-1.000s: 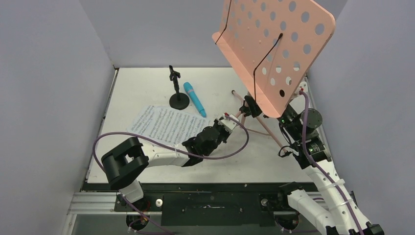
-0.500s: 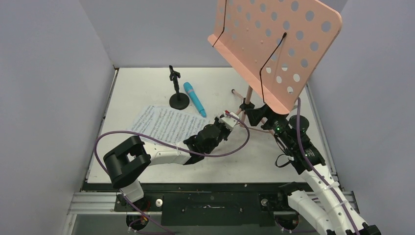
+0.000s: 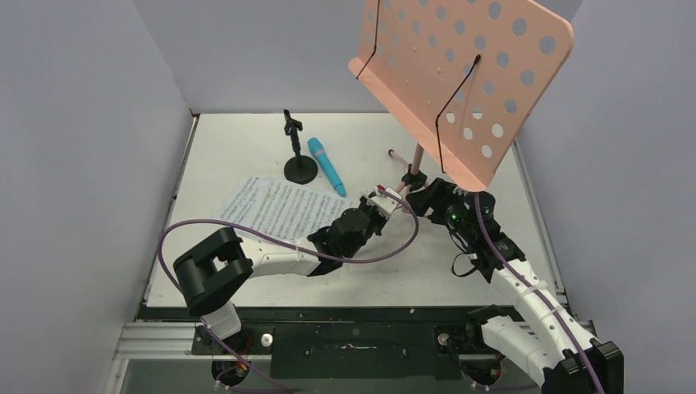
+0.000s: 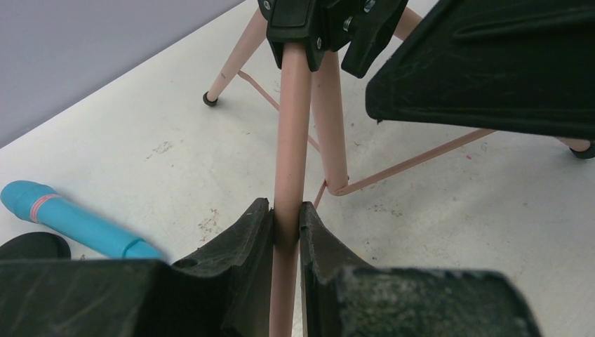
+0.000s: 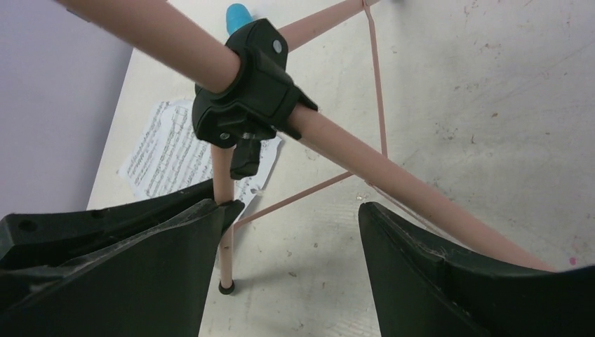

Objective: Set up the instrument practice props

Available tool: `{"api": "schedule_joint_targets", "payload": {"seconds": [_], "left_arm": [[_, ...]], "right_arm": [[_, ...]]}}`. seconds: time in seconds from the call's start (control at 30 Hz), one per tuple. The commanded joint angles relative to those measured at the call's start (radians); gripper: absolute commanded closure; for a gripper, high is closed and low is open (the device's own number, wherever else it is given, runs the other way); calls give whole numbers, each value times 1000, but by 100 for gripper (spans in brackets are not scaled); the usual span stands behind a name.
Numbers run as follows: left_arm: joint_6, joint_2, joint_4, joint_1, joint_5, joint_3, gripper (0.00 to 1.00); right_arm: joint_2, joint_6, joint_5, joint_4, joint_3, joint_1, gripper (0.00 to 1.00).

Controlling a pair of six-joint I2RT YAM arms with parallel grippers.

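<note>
The pink perforated music stand (image 3: 464, 74) stood upright at centre-right of the top view. Its desk filled the upper right of the frame and its legs were spread on the white table (image 3: 238, 148). The left gripper (image 4: 286, 219) was clamped on one tripod leg (image 4: 291, 140) — in the left wrist view both black fingers pressed the pink tube at lower centre, below the black hub (image 4: 309, 21) where the legs meet. The right gripper (image 5: 291, 210) was open, its jaws wide apart along the bottom of the right wrist view. The hub and a pink tube sat between and above them; whether they touched the tube could not be told. The sheet-music pages (image 3: 279, 209) lay flat at centre-left of the top view, beside the left arm. Above them the blue microphone (image 3: 327, 166) lay on the table just beside the small black mic stand (image 3: 299, 168) — upright, and well apart from both grippers.
</note>
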Motion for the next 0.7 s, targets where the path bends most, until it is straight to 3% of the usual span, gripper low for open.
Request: {"api": "schedule_joint_targets", "payload": {"seconds": [0.0,0.27,0.67], "left_arm": [[6,13,-141,50,-115,-11,100],[-6,-5,-137,56,-148,-23,100],[-9,21,-161,58,-185,4,100]], "right_arm": [[56,-24,-39,145,-2,-39,30],[199,-35,-206,272,14,-175,35],[352,-68,-264,309,83,-196,35]]}}
